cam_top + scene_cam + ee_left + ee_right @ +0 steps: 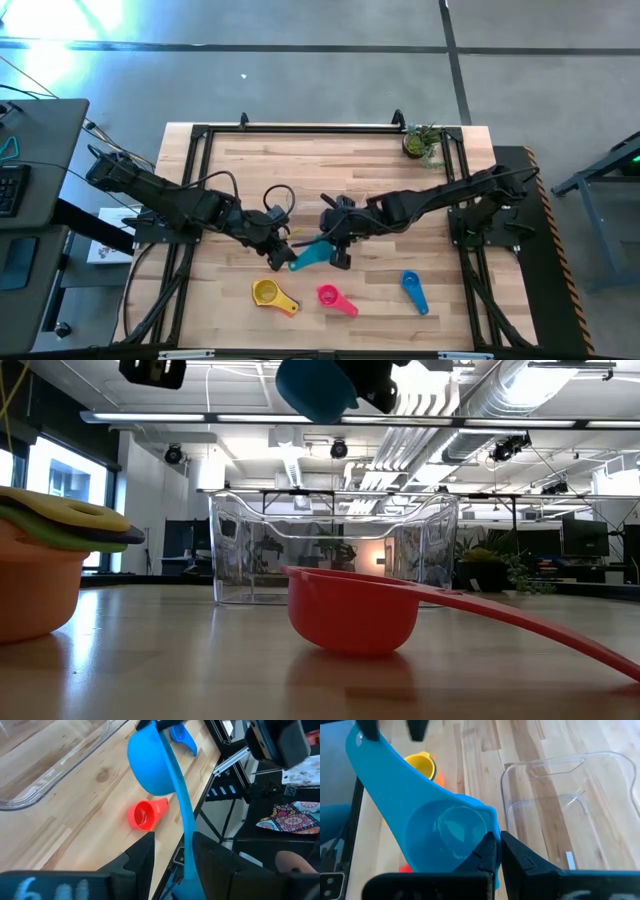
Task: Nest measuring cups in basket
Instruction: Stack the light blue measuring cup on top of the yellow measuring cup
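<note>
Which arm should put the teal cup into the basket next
Probably the right: its pincer pinches the teal cup at the bowl rim, with the basket just ahead. The left pincer is only open around the handle end.

No legible text, label, brand or number is found anywhere, blurred pale marks on the left wrist view's near dark edge cannot be read

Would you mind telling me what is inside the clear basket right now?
The basket looks empty: the right wrist view shows only wood through its clear floor. The part under the arms is hidden. The teal cup is outside, held by the right tool.
</note>
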